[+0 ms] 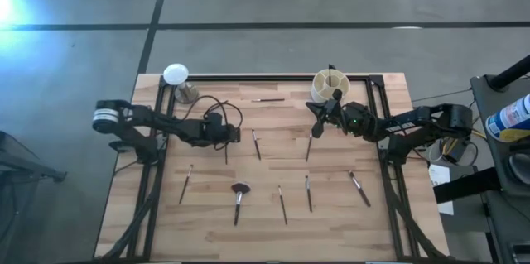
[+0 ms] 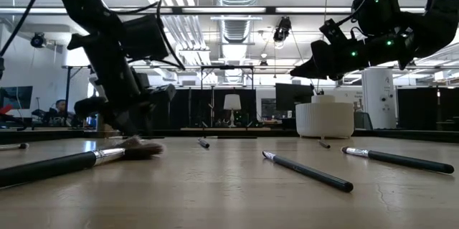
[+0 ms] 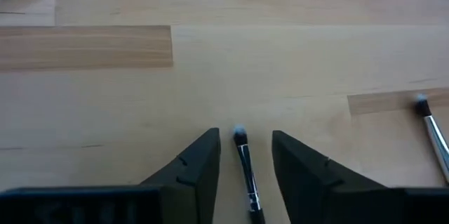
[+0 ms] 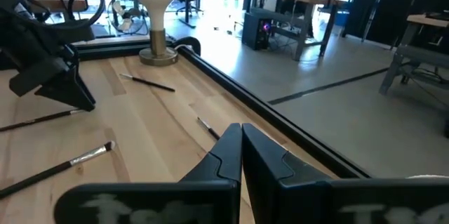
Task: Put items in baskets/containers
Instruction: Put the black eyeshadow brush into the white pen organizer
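Several thin makeup brushes lie flat on the wooden table, among them a fluffy-headed one [image 1: 239, 191] near the front. My left gripper [image 1: 227, 138] points steeply down at left centre, open, its fingers standing on either side of one brush [image 3: 245, 171] that lies on the wood. The cream-white cup [image 1: 329, 88] stands at the far right with a single brush handle sticking up out of it. My right gripper [image 1: 315, 113] hovers, shut, beside the cup, above another brush [image 1: 310, 144]. My right gripper [image 4: 242, 129] is shut and nearly level. The end of a thin brush [image 4: 206, 126] shows just past its fingertips; I cannot tell whether they touch it.
A white disc on a metallic stand [image 1: 176, 76] stands at the far left corner. A black rail [image 4: 280, 122] runs along the table's far edge and sides. One brush [image 1: 267, 99] lies near the far rail; others [image 1: 358, 188] are scattered across the near half.
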Tool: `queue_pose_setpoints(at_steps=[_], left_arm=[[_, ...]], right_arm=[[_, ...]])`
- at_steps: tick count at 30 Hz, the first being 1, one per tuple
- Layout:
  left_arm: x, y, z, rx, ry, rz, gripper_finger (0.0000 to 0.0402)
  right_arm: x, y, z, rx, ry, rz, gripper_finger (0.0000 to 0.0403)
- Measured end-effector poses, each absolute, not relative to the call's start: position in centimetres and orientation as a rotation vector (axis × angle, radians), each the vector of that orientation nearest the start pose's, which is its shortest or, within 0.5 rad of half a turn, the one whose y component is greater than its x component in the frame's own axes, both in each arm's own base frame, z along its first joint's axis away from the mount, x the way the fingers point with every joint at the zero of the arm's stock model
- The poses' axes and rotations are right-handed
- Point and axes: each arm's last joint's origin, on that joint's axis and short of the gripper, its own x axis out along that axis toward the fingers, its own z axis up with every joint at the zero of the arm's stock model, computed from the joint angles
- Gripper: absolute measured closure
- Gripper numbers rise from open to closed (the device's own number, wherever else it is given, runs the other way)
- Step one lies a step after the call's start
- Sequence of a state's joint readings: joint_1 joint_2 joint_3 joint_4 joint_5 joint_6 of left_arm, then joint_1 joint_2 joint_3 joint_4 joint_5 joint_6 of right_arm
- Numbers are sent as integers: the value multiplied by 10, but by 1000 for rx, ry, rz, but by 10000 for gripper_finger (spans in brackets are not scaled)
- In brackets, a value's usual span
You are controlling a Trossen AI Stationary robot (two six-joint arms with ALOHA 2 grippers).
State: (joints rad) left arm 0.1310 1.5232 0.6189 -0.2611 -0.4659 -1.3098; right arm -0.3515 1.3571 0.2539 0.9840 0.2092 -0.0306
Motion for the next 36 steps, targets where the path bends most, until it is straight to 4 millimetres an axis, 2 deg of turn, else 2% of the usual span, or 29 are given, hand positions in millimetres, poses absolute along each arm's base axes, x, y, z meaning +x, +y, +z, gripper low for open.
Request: queue_pose_setpoints(at_steps=[11,16,23,27,32,36], left_arm=[[239,46,118,-870,647,1206,388],[238,47,128,-837,621,1177,399],[229,48,160,-751,480,1139,401],[229,48,173,-712,290,1001,401],[229,45,182,-655,-59,665,401],[227,47,178,-576,-176,512,401]], right_arm=[[208,-83,158,-28,132,-558,394],[208,-83,158,-28,132,-558,394],[207,-82,158,-21,134,-558,394],[207,-82,156,-5,144,-558,394],[207,-81,153,9,172,-520,394],[209,-79,154,58,159,-441,394]])
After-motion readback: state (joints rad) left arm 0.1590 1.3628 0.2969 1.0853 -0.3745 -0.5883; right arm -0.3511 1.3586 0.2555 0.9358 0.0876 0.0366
